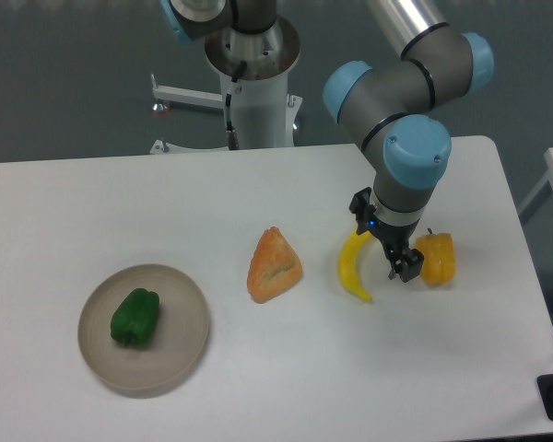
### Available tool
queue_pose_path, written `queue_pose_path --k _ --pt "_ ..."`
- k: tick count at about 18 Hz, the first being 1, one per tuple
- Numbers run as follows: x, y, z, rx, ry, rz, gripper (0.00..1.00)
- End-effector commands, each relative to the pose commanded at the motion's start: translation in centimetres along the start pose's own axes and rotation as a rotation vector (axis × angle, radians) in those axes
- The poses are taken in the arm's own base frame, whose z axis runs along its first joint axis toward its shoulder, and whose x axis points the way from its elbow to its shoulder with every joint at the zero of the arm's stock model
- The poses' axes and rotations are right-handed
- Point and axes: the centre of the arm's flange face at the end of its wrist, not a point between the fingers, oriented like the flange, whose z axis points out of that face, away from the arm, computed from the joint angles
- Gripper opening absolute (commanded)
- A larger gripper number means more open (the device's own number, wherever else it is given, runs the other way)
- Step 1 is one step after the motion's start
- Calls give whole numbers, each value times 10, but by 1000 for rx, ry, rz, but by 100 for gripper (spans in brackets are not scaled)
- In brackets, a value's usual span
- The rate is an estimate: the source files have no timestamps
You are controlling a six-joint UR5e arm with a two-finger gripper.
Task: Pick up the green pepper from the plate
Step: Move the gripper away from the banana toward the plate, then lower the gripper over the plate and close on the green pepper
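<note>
The green pepper [135,318] is small, glossy and dark green. It lies on the left part of the round beige-grey plate [182,345] at the front left of the white table. My gripper [390,256] hangs far to the right of the plate, pointing down between a yellow banana and an orange-yellow pepper. Its fingers [405,267] look wide apart and nothing shows between them. I cannot tell whether they are fully open.
An orange wedge-shaped pastry [274,265] lies mid-table. A yellow banana [352,265] lies just left of the gripper, an orange-yellow pepper [436,259] just right of it. The robot's base column [255,83] stands behind the table's far edge.
</note>
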Motion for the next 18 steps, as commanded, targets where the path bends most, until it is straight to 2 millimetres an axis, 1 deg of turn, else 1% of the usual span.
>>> queue_pose_path --k 4,5,6,8,10,12,13,14,16,18 --pt "0 -4 -3 11 -3 1 100" --pt "1 -10 -3 28 -2 2 100" --pt "4 -20 -4 57 -2 -11 100" --pt "11 -49 -11 98 -5 -77 100" --pt "23 -90 -17 123 0 -167 100" --pt "37 -128 -16 124 12 -247 100" --pt "43 -144 -13 122 21 -262 100" --pt "49 -159 -11 120 27 -267 100" --pt "62 -182 -12 121 34 -286 100" --pt "76 -208 -12 128 45 -342 100"
